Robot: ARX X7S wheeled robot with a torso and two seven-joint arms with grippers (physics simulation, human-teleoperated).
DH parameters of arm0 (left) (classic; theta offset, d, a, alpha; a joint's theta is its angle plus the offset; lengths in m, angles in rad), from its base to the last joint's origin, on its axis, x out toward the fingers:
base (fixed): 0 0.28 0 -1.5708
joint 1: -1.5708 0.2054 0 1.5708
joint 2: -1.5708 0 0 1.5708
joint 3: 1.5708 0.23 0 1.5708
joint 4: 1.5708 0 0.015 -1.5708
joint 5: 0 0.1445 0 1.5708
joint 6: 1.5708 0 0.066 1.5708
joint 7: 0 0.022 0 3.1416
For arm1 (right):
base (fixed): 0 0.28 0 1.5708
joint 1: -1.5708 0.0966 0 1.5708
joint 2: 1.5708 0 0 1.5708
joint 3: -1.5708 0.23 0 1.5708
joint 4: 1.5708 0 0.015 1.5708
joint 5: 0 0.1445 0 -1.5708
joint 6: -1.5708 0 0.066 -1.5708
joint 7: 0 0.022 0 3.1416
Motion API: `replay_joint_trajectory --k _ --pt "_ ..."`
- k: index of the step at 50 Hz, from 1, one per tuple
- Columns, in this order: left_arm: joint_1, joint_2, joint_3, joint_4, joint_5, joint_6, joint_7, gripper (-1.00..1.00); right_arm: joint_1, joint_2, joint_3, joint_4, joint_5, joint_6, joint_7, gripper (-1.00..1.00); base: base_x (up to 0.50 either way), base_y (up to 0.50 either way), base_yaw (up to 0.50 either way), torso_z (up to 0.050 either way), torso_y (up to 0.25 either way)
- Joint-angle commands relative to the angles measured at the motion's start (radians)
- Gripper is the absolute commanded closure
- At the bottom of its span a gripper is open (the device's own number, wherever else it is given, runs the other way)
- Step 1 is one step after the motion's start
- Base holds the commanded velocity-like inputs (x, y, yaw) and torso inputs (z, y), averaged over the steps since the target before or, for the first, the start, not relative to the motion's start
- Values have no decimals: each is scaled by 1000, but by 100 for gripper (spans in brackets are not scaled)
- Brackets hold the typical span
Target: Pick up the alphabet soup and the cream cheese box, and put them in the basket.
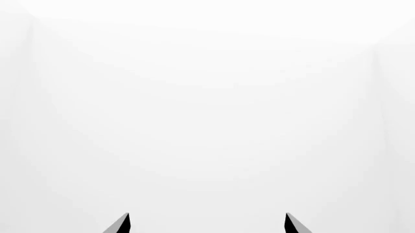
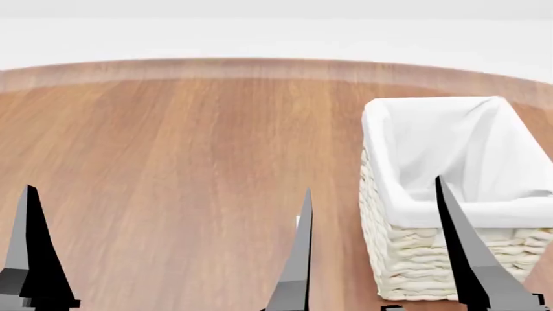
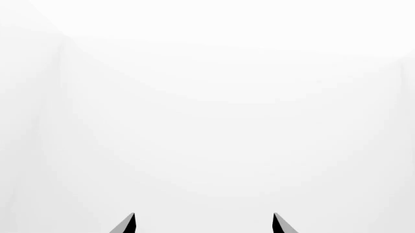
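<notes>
Your left gripper [image 1: 206, 224] and right gripper [image 3: 203, 223] were spread wide, holding nothing. The tall white wicker basket [image 2: 406, 259] looked empty, so both pickups remained.

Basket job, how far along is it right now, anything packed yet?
Nothing looks done: the basket shows only its white liner inside, though its near floor is hidden. Nothing is in hand: the right tool stands open and empty, and so does the left tool in its wrist view. Both items are still left; neither the soup can nor the cheese box is clearly visible.
</notes>
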Motion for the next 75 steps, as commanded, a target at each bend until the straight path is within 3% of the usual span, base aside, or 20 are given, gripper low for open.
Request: replay_joint_trajectory --k 1,30,50,75 --pt "0 -6 1 -2 -4 3 -6 -100 0 5 -7 1 1 -1 7 -100 223 0 0 0 0" --pt "-4 -23 20 4 0 -1 -26 -100 -16 15 1 24 -2 -52 41 -100 221 0 0 0 0" --pt "-4 -38 46 1 27 -7 -41 -100 -26 25 -7 22 -1 -63 51 -100 0 0 0 0 0" --pt "-8 -47 55 0 22 -7 -58 -100 -22 36 -11 33 8 -72 61 -100 0 0 0 0 -147"
